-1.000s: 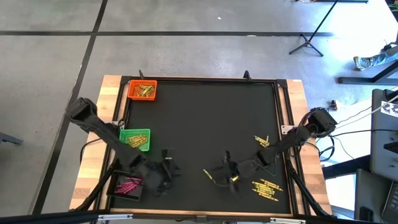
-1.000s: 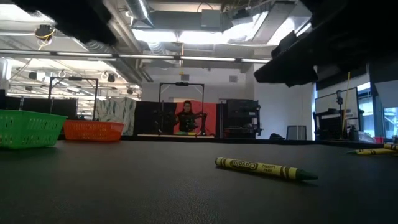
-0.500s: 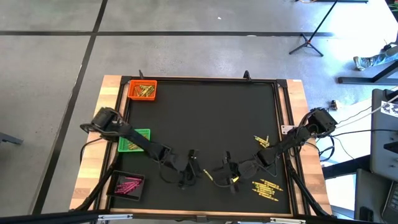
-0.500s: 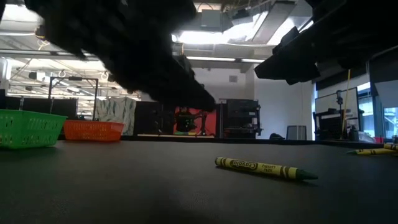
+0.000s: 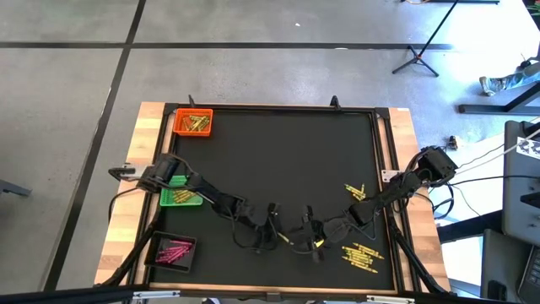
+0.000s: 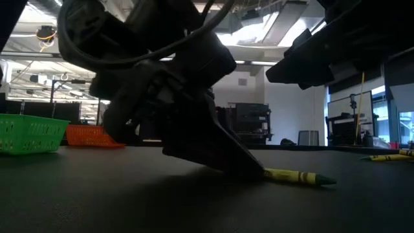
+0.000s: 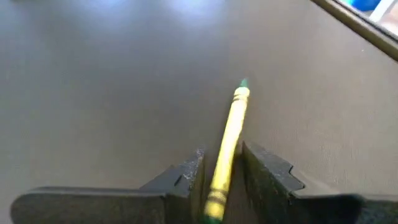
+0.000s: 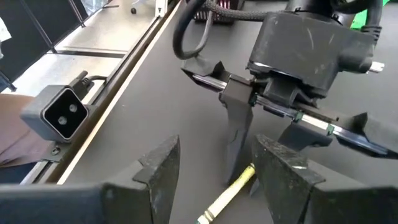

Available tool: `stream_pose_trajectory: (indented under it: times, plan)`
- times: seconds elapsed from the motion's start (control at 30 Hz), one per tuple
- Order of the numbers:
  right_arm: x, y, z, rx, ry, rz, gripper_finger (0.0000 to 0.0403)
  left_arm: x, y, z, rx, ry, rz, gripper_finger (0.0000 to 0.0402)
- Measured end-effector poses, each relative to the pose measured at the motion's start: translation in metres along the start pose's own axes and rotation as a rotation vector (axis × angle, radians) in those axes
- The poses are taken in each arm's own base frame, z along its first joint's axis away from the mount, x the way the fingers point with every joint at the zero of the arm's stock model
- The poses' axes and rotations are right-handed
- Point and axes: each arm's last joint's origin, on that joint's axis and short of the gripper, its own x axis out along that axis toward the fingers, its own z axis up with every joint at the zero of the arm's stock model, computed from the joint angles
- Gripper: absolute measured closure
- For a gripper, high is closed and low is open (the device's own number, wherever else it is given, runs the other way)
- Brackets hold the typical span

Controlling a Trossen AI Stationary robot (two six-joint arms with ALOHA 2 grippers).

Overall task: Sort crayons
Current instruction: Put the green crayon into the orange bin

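Note:
A yellow crayon [image 5: 285, 240] with a green tip lies flat on the black mat near the table's near edge, at the middle. My left gripper [image 7: 221, 167] is down at it, open, one finger on each side of the crayon [image 7: 229, 134] and lying along it. In the low view its fingertips [image 6: 249, 169] reach the mat at the crayon's [image 6: 299, 176] end. My right gripper [image 8: 217, 155] hangs open just to the right, above the same crayon [image 8: 227, 194], with nothing between its fingers. My left gripper straddles the crayon's near end [image 7: 217, 186], slanting down from the table's left with the fingers along the crayon. The crayon lies flat on the mat. I cannot tell whether either finger touches it.
An orange tray [image 5: 193, 122] with gold crayons stands at the far left, a green tray [image 5: 181, 191] at mid-left and a black tray [image 5: 173, 251] with pink crayons at the near left. Loose yellow crayons [image 5: 361, 253] lie at the near right, with more [image 5: 354, 192] beyond them.
My left gripper has swung from beside the black tray toward the table's right and come down to the mat, tipping nose-down, until its fingers stand around the yellow crayon. The right arm has kept still.

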Motion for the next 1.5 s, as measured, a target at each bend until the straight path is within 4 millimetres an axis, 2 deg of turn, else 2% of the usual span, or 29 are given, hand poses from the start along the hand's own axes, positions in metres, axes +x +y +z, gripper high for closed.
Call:
stream_pose_trajectory:
  times: [0.2, 0.47, 0.6, 0.73, 0.97, 1.17, 1.33, 1.5]
  plan:
    - [0.0, 0.0, -0.001, -0.016, 0.006, -0.005, 0.0204, 0.002, 0.002, -0.002, -0.005, 0.009, -0.013, 0.0313]
    - [0.006, -0.001, -0.009, -0.027, 0.034, -0.012, 0.0204, 0.002, 0.001, -0.004, -0.025, 0.031, -0.013, 0.0392]
    - [0.008, -0.001, -0.012, -0.029, 0.041, -0.013, 0.0204, -0.002, -0.004, 0.0, -0.053, 0.048, 0.01, 0.0386]
    - [0.005, 0.006, -0.009, -0.038, 0.01, 0.011, 0.0204, -0.017, -0.015, 0.009, -0.044, 0.12, 0.041, 0.0383]
    - [0.003, 0.007, -0.006, -0.041, 0.001, 0.017, 0.0204, -0.068, -0.037, 0.038, -0.076, 0.249, 0.15, 0.0389]
    - [0.003, 0.007, -0.007, -0.036, 0.003, 0.013, 0.0204, -0.13, -0.054, 0.061, -0.114, 0.3, 0.287, 0.0387]
    - [0.003, 0.007, -0.007, -0.036, 0.003, 0.011, 0.0204, -0.178, -0.064, 0.07, -0.169, 0.313, 0.37, 0.0386]
    - [0.003, 0.007, -0.005, -0.032, -0.01, 0.013, 0.0204, -0.215, -0.069, 0.072, -0.213, 0.3, 0.453, 0.0386]
